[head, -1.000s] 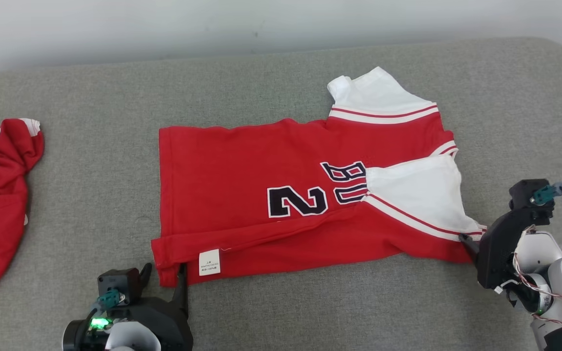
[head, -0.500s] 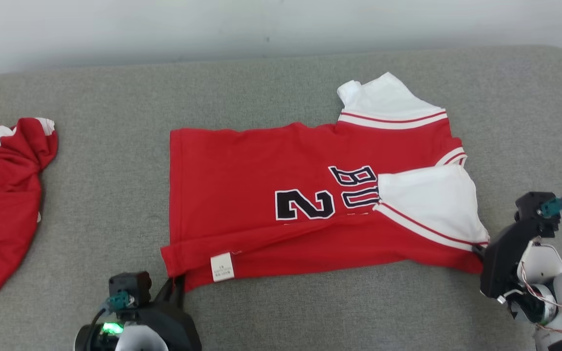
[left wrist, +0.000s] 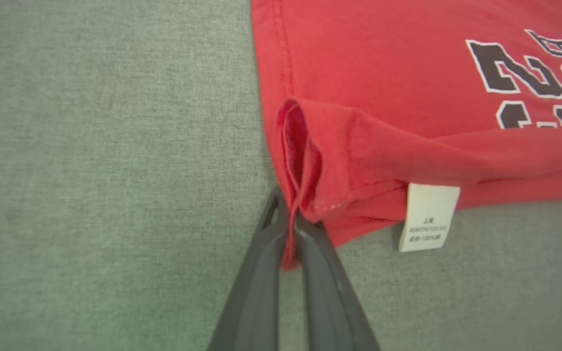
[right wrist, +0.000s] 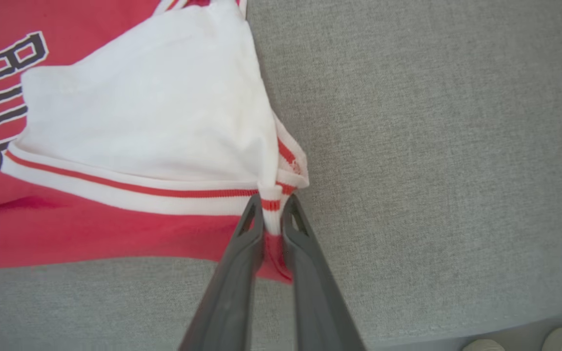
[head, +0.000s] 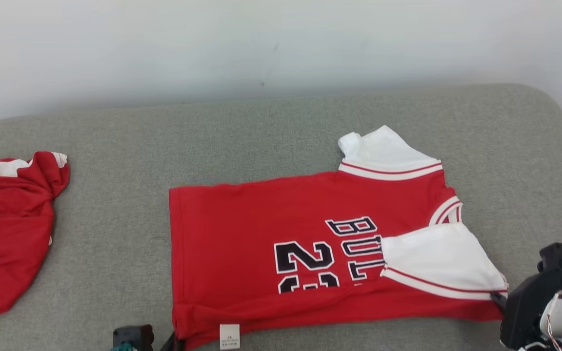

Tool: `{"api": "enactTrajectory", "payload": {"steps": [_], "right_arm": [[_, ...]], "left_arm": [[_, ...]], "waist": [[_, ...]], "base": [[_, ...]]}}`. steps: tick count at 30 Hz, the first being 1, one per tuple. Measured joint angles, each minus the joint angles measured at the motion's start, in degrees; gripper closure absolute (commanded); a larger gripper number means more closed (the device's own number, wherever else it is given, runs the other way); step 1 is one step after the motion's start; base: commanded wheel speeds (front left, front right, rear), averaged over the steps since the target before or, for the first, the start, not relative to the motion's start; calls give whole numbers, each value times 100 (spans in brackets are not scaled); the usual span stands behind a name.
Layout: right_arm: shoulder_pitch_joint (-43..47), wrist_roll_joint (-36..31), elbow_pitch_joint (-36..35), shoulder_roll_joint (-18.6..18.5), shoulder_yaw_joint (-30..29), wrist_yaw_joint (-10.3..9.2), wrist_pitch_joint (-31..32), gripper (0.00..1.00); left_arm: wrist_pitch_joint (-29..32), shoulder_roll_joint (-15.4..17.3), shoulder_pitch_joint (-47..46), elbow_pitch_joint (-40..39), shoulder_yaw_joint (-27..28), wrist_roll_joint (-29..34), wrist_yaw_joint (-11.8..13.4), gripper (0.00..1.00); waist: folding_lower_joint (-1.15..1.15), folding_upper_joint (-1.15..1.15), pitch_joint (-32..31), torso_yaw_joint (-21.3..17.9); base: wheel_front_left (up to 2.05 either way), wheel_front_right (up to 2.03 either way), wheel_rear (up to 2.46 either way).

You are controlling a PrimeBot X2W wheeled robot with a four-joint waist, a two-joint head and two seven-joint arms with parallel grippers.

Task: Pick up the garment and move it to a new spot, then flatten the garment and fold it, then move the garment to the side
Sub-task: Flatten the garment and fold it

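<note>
grippers first: our left gripper (left wrist: pixel 291 219) is pinched tight on the near hem corner of the shirt (head: pixel 271 229), just beside the label (left wrist: pixel 427 214). our right gripper (right wrist: pixel 272 209) is clamped on the striped shoulder corner by the near sleeve (right wrist: pixel 154 112). shirt lies mostly flat mid-cushion (head: pixel 115 141), its near edge rolled over itself. we judge it light, soft, floppy and not fragile. it will likely sag and drag between holds, so hems and corners are the best grips, both arms lifting together. farther left, well apart, a second shirt (head: pixel 8 234) sits crumpled.
</note>
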Motion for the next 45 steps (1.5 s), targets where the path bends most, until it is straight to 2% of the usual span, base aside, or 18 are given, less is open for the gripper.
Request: {"api": "enactTrajectory", "payload": {"steps": [5,7,8,9,10,11,20,22,29,36,45], "right_arm": [[380,-7,-282,148,-107,-1,134,100],[461,-60,-325,194,-136,-1,158,100],[494,-84,-344,223,-153,-1,172,100],[514,-94,-357,259,-174,-1,202,95],[536,-102,-370,289,-193,-1,208,56],[550,-111,-389,316,-221,-2,208,0],[331,-301,-565,268,-274,-2,13,0],[38,-357,-588,158,-235,-2,-2,0],[-808,-365,-474,-35,-12,-2,32,0],[-2464,-267,293,-110,515,-2,29,0],[-3986,-415,1349,-261,1067,-2,-96,0]], "left_arm": [[125,41,335,-293,-11,-92,108,100],[158,65,408,-368,-15,-107,129,50],[155,77,420,-401,-14,-105,149,0],[155,90,422,-424,-13,-105,170,0],[153,105,432,-449,-10,-105,190,0],[119,118,441,-475,-4,-103,197,0],[21,266,367,-673,172,-104,302,0],[67,388,164,-765,259,-112,328,0],[327,520,-586,-916,348,-114,332,0],[820,458,-1997,-458,293,-199,104,0],[1374,316,-3413,450,73,-201,-113,0]], "waist": [[0,0,-89,-36],[0,0,-93,-38],[0,0,-93,-35],[0,0,-91,-30],[0,0,-89,-24],[0,0,-86,-16],[0,0,-28,33],[1,0,37,47],[1,0,249,85],[2,1,744,133],[2,1,1413,192]], "base": [[0,0,0],[0,0,0],[0,0,0],[0,0,0],[0,0,0],[0,0,0],[0,0,0],[0,0,0],[0,0,0],[0,0,0],[0,0,0]]}}
